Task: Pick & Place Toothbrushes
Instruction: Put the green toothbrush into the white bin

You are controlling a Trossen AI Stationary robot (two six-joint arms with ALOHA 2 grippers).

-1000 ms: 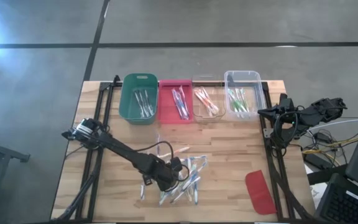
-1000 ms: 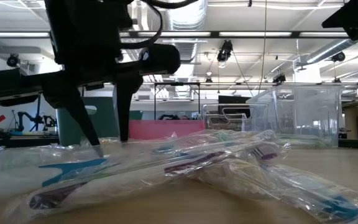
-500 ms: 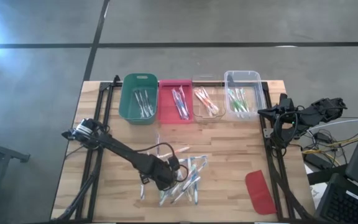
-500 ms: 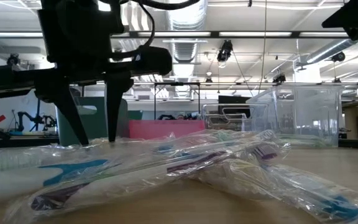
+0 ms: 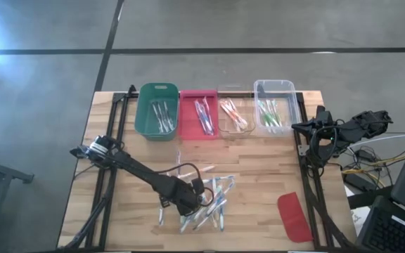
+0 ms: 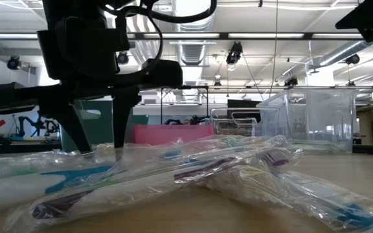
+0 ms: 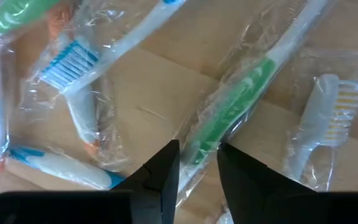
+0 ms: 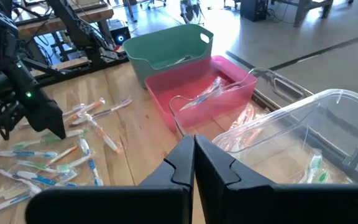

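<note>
The left gripper [image 5: 188, 202] had shifted slightly across the heap over the last second, while its opening stayed the same. Its fingers [image 7: 163, 171] stood part-way apart, straddling the handle of a wrapped green brush [image 7: 238, 106], with nothing yet clamped. That suggested it was lining up a pick and had not closed. In the low view the tips [image 6: 118, 139] reached down to the plastic wrappers.

The brushes [image 5: 206, 200] lay heaped at the table's near middle, around 6 o'clock in the high view. In the left wrist view a blue-bristled brush [image 7: 73, 62] lay to one side of the green one and a white brush [image 7: 331, 115] to the other, all in crinkled film. The overlapping wrappers looked the main hindrance: a neighbour could lift with the chosen brush.

Four bins sat in a row toward 12 o'clock: a green bin [image 5: 157, 112], a pink bin [image 5: 201, 114] and two clear bins [image 5: 234, 112] [image 5: 274, 107], each already holding a few brushes. The clear bin at the right end held green ones, a likely home for this brush.

The right gripper [image 5: 308, 137] waited at 3 o'clock by the table's edge, fingers pressed together and empty. A red lid [image 5: 294, 216] lay at 5 o'clock, well apart from the heap.
</note>
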